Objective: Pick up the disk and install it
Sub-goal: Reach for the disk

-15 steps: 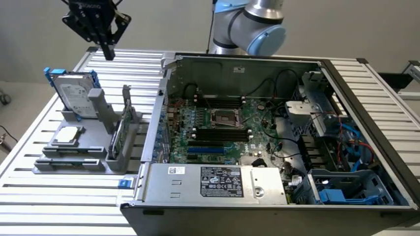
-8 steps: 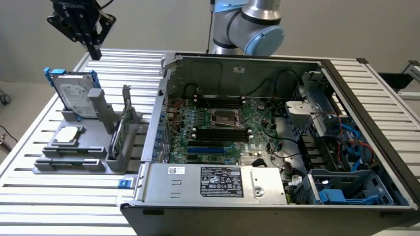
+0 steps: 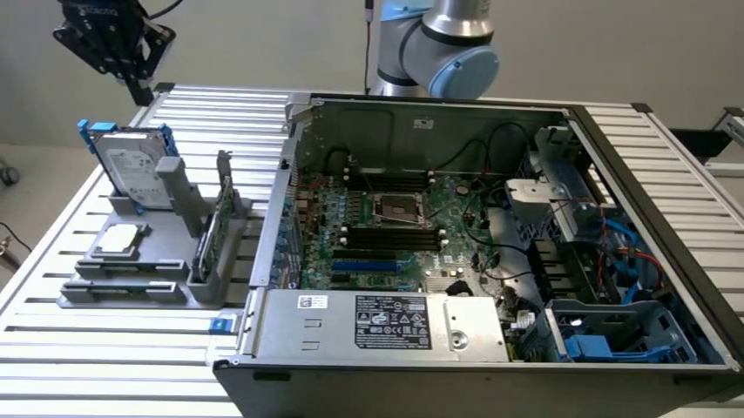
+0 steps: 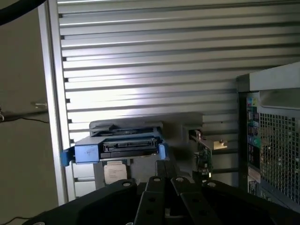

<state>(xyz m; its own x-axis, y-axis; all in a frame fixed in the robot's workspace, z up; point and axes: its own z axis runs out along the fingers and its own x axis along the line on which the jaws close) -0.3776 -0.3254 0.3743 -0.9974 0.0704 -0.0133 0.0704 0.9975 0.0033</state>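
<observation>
Disk (image 3: 131,165) upright on its edge in a grey holder (image 3: 128,292) on the table (image 3: 82,357), at the exterior view's left, well apart from the open computer case (image 3: 465,235). Silver-grey metal body with a white label, blue plastic rails (image 3: 85,138) down both narrow sides. Not yet picked up; touched by nothing but the holder.

Probably stiff and fairly heavy for its bulk. Smooth metal faces, likely to slip under a light squeeze. Likely sensitive to knocks, so no banging against the holder's walls. Best hold, by the look of it: across the two blue rails near the free upper end, or across the flat faces above the holder's wall, away from the label where possible.

In the same holder, a small silver chip (image 3: 121,239) lying flat near the disk's foot, and a green card (image 3: 216,231) standing on edge just beside.

Fingers (image 4: 152,190) pressed together, holding nothing, hanging high over the holder, clear of the disk and aimed toward its upper end.
</observation>
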